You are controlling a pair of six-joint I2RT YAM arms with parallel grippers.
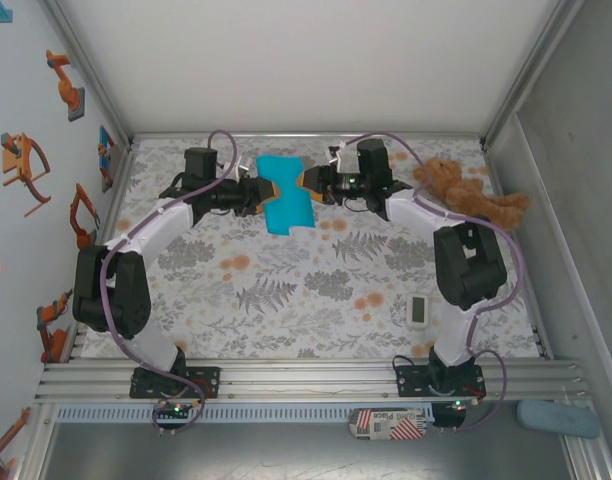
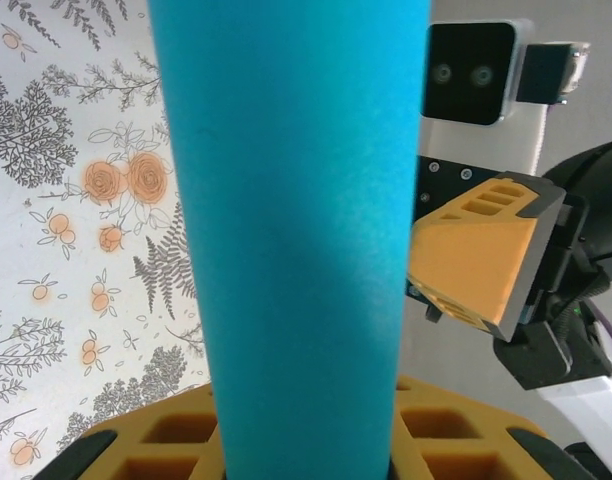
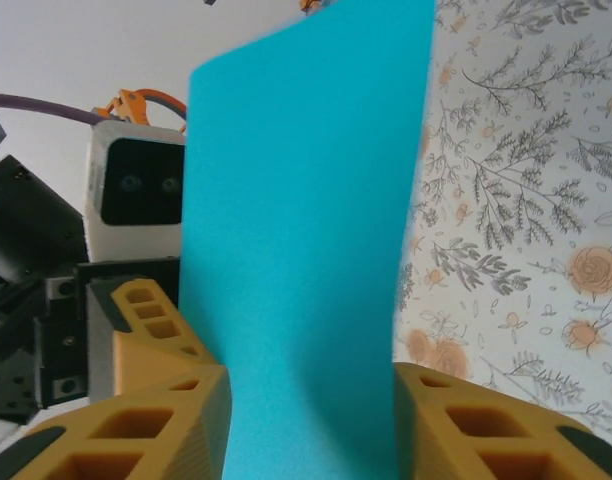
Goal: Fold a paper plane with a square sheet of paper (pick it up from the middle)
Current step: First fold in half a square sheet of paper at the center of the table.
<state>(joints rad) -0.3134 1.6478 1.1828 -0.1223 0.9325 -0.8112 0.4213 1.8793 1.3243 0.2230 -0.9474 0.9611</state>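
With the left tool (image 1: 254, 196) and right tool (image 1: 308, 181) both clamped from opposite sides onto the square sheet of paper (image 1: 284, 200), held bowed above the table's (image 1: 286, 290) far middle, we risk tearing or crumpling it if they pull unevenly.

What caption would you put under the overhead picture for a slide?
Left fingers and right fingers pinch a cyan paper at its waist, a teddy off to the right.
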